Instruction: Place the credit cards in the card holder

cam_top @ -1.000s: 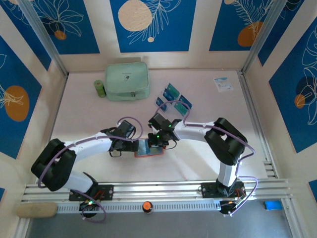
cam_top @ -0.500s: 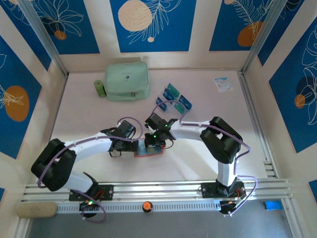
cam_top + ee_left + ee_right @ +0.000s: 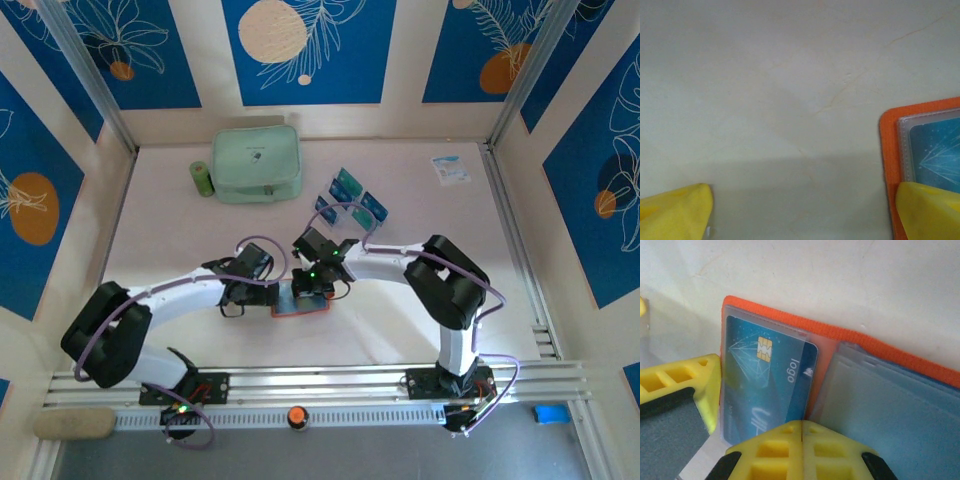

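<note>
Right fingers, pressed together, shifted left, perhaps touching the card whose edge they hide; left fingers spread.

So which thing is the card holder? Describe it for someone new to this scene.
On the pale table, look at the near middle, toward the arm bases from the mint-green zip pouch. The card holder lies open there, showing clear sleeves, one holding a credit card. Its orange cover sets it apart from the teal credit cards behind.
</note>
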Available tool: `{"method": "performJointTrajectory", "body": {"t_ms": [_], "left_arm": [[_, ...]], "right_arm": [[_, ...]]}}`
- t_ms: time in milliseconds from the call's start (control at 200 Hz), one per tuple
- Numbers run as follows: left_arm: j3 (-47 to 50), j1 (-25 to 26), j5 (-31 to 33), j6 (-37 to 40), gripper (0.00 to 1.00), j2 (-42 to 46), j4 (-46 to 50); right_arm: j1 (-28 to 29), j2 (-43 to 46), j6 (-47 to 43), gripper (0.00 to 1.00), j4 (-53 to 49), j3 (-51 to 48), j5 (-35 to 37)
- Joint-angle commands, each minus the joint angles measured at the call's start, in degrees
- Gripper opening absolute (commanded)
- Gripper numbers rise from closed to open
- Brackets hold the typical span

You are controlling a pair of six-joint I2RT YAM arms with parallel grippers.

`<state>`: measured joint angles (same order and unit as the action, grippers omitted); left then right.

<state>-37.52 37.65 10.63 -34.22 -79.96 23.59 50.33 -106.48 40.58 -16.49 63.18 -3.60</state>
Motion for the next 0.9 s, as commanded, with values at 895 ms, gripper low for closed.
{"method": "performJointTrajectory", "body": {"t_ms": [895], "left_arm": [[-0.4, 0.3, 2.9, -2.5, 0.95, 0.1, 2.3]], "right_arm": [[1.0, -0.3, 0.7, 0.0, 0.1, 0.6, -1.6]]}}
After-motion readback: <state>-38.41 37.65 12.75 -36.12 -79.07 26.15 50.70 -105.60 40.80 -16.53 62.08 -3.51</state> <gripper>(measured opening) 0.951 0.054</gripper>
